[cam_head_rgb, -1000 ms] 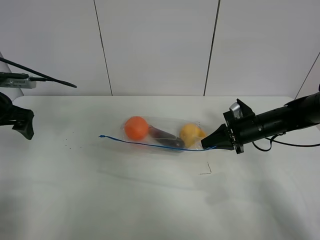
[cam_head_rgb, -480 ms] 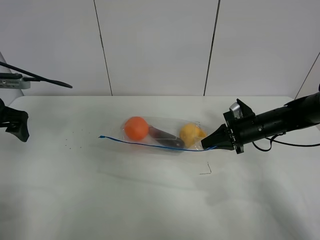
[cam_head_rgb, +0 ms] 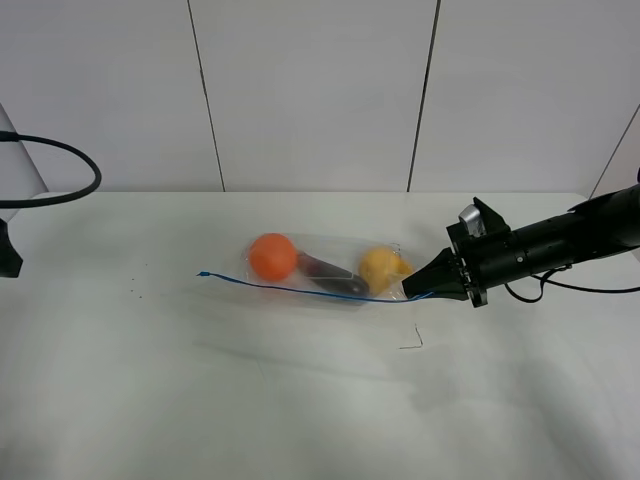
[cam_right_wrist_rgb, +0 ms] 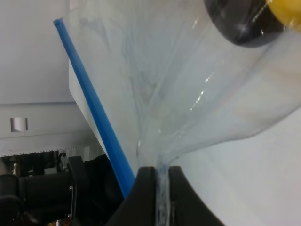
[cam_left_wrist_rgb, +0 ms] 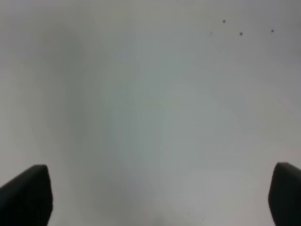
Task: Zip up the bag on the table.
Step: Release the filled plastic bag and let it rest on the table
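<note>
Right wrist view: right jaws clamp the bag (cam_right_wrist_rgb: 188, 94) corner (beside blue zipper strip (cam_right_wrist_rgb: 94, 107)); left jaws wide apart, empty.

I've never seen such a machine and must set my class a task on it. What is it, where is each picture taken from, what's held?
It is a robot with two arms, each ending in a two-fingered gripper. The wide picture comes from a camera mounted high; the other two from cameras on the wrists. On the white table lies a clear bag with a blue zipper strip, holding an orange ball, a yellow item and a dark item. The right gripper is shut on the bag's corner. The left gripper is open over the table, holding nothing.
</note>
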`<state>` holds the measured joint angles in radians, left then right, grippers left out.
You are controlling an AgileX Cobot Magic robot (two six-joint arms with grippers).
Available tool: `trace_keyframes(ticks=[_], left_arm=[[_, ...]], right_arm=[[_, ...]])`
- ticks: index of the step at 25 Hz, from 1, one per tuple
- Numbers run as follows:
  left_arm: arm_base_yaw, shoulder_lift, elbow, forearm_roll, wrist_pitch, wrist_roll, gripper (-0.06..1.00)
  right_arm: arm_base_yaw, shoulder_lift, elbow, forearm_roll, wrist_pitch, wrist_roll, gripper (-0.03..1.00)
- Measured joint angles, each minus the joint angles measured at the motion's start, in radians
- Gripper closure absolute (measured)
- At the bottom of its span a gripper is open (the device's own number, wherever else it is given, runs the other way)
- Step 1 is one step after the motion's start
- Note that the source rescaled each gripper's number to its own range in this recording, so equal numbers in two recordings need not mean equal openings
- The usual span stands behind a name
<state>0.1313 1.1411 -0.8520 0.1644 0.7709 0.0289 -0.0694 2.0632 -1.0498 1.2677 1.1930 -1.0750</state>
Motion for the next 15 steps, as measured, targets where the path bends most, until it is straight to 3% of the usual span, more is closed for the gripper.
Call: trace_keyframes(ticks=[3, 9, 15], left_arm=[[0.0, -0.076, 0.03, -0.049, 0.015, 0.027, -0.05], [0.0, -0.233, 0.14, -0.208, 0.072, 0.192, -0.05], [0.0, -0.516, 0.258, -0.271, 0.096, 0.22, -0.05]], right_arm=[[0.0, 0.0, 0.0, 0.001, 0.0, -0.001, 0.97], [0.0, 0.0, 0.0, 0.001, 0.0, -0.002, 0.97], [0.0, 0.0, 0.0, 0.006, 0.0, -0.003, 0.97]])
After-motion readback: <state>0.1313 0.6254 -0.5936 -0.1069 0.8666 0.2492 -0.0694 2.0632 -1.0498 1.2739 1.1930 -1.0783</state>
